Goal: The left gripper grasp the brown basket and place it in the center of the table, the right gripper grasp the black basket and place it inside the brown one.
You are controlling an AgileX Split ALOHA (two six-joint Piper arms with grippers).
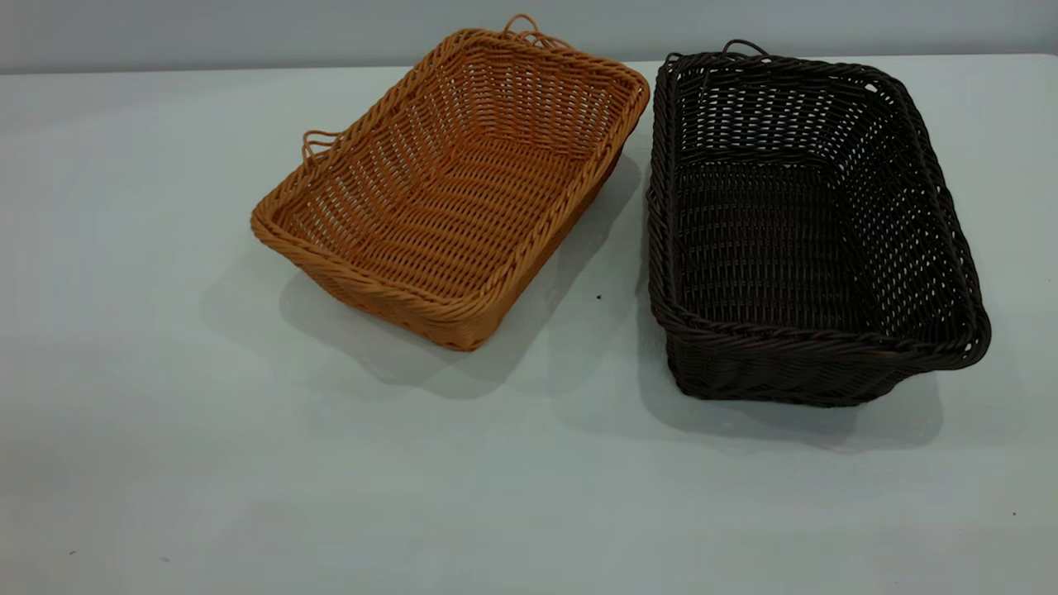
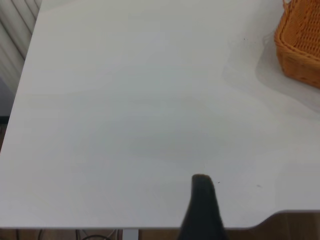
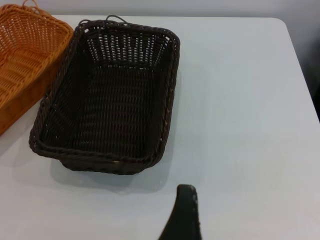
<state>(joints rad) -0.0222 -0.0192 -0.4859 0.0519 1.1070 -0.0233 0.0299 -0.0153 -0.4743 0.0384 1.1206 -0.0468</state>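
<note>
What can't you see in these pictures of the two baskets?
- Arms: none appear in the exterior view, which shows only the brown basket, the black basket and the table.
- Left gripper: the left wrist view's edge leaves one dark finger, so open or shut is unclear.
- Right gripper: likewise in the right wrist view.
- Brown basket: mostly cut off in both wrist views.
</note>
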